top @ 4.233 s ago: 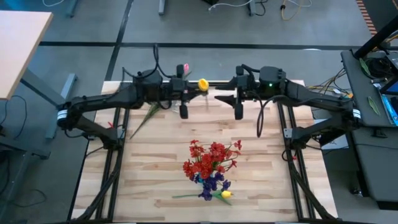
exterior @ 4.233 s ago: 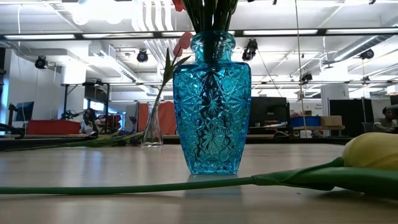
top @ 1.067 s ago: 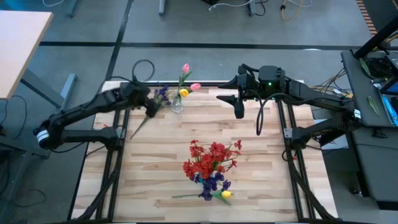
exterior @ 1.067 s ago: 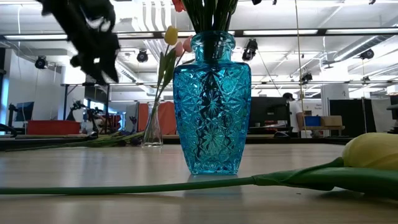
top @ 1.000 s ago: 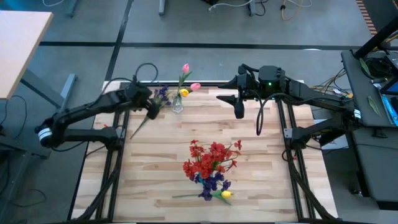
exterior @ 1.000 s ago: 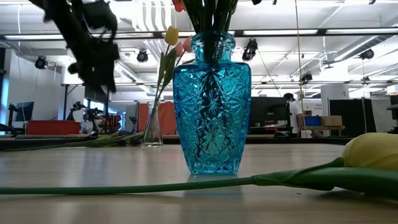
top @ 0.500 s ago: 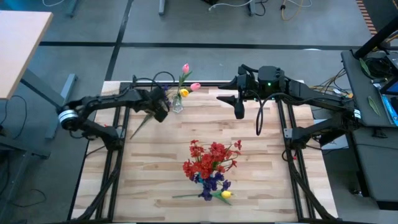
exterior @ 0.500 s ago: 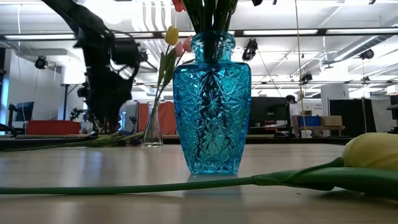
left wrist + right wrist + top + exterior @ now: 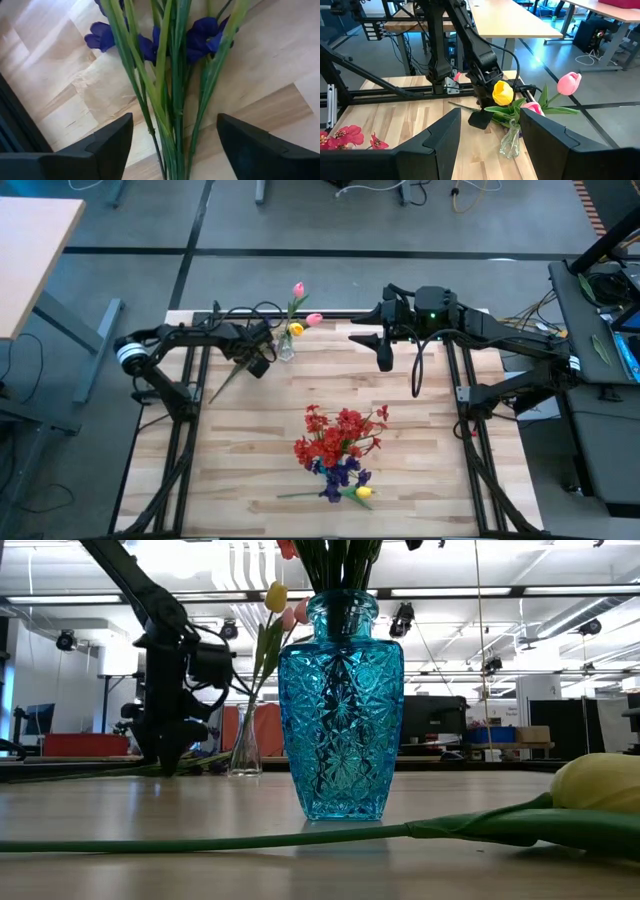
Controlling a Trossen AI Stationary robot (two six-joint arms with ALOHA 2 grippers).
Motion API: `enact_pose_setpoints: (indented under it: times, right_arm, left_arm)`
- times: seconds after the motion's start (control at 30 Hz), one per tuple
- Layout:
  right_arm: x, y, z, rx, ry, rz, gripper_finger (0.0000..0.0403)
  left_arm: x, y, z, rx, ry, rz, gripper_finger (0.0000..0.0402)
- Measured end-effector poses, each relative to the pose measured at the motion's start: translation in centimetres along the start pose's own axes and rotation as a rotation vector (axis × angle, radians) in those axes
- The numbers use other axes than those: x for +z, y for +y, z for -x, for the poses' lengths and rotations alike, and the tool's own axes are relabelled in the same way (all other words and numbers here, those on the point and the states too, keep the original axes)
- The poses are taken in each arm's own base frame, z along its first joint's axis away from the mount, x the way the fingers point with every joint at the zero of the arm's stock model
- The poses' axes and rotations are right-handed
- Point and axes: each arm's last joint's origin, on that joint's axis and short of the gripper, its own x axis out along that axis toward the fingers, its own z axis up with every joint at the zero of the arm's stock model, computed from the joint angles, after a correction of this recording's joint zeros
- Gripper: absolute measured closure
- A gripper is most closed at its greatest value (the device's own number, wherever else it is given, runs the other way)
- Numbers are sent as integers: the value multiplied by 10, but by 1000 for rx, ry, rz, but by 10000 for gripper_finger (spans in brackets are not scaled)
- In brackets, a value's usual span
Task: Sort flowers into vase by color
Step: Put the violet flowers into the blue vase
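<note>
We take the small clear glass vase (image 9: 286, 350) at the far edge of the pale wooden counter (image 9: 240, 460) as our landmark; it already holds two pink tulips (image 9: 299, 288) and one yellow tulip (image 9: 296, 329). Just beside it, on the left arm's side, lies a purple flower cluster on thin green stems (image 9: 165, 85), flat on the counter with its stems running away from the vase toward the counter's left edge. Our left hand (image 9: 257, 360) is down over those stems, close to the vase, with its two dark fingers (image 9: 107, 145) spread apart on either side of the bundle and nothing gripped between them yet. Our right hand (image 9: 383, 358) waits in the air well apart from the vase, toward the right arm's side, fingers parted and empty.

Nearer the front of the counter than the vase stands a blue cut-glass vase (image 9: 340, 705) filled with red flower clusters (image 9: 340, 435) and purple flower clusters (image 9: 342, 473), and a loose yellow tulip (image 9: 363, 493) lies beside its base.

We judge the step in hand to be the pickup of the purple cluster. The next move calls for closing on the stems squarely, so that none slip out, then lifting clear without knocking the light glass vase.
</note>
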Motion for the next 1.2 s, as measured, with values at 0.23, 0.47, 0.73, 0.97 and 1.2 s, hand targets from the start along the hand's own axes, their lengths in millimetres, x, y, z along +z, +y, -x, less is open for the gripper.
enact_pose_setpoints:
  times: [0.23,0.47,0.73,0.97,1.2]
  right_arm:
    - [0,0,0,0,1,-1,206]
    - [0,0,0,1,1,-13,206]
    - [0,0,0,2,1,-16,206]
    - [-1,0,0,5,6,-23,207]
    - [-4,0,0,6,40,-31,207]
  left_arm:
    - [1,-1,-3,-14,13,2,201]
    - [0,2,-2,17,6,5,280]
    - [2,8,-3,19,5,23,360]
    - [14,26,22,94,-69,57,395]
    - [24,49,85,48,-227,93,399]
